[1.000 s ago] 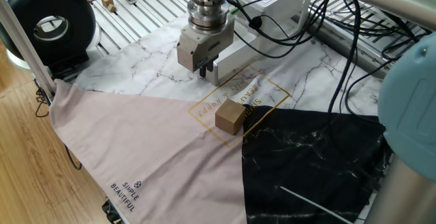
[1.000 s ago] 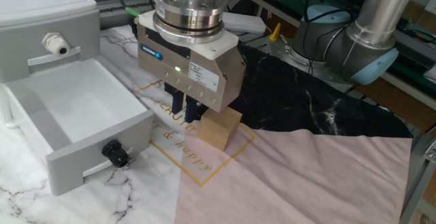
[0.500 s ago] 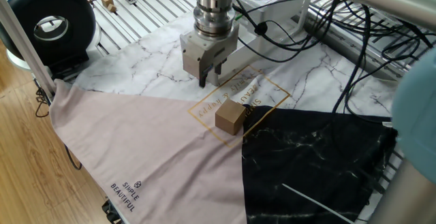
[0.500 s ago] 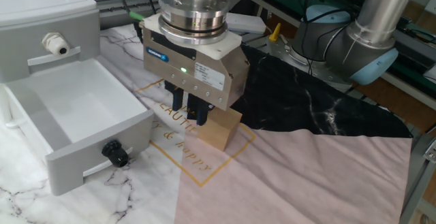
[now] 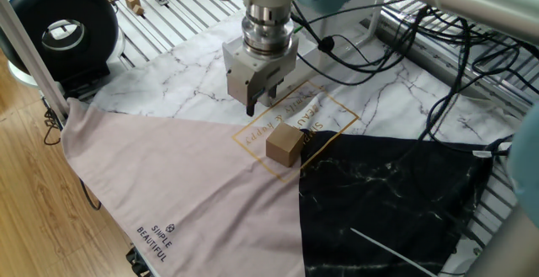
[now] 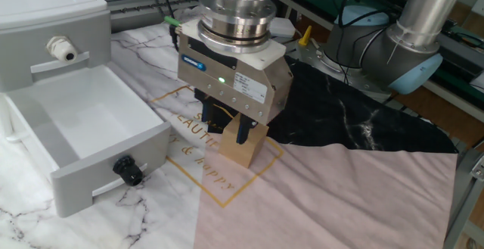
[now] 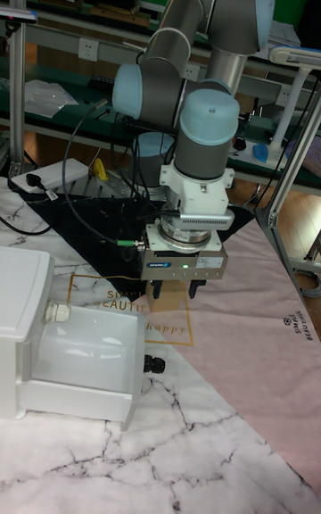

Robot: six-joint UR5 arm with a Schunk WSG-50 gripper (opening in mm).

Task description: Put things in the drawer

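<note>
The tan-brown cube (image 5: 285,145) (image 6: 243,149) sits on the gold-printed patch of the cloth. My gripper (image 5: 259,103) (image 6: 224,125) (image 7: 175,288) hangs well above the cloth beside the cube, on its drawer side. Its fingers are open, nothing is between them, and in the other fixed view they overlap the cube's top edge. The white drawer (image 6: 106,158) (image 7: 85,393) stands pulled out of its cabinet (image 6: 45,22), with an empty inside and a black knob (image 6: 128,171) (image 7: 152,362) on its front. The tall fixed view shows the cube below the gripper's body.
A pink, marble and black cloth (image 5: 168,184) covers the table. A round black device (image 5: 59,24) stands at the far left, with tiny wooden blocks (image 5: 133,4) behind it. Cables (image 5: 438,66) trail at the back right. The arm's grey base (image 6: 401,48) rises beyond the cube.
The gripper has shifted sideways toward the cube and a little lower. Its fingers, close together a second ago, have spread apart. Cube and drawer have not moved.
</note>
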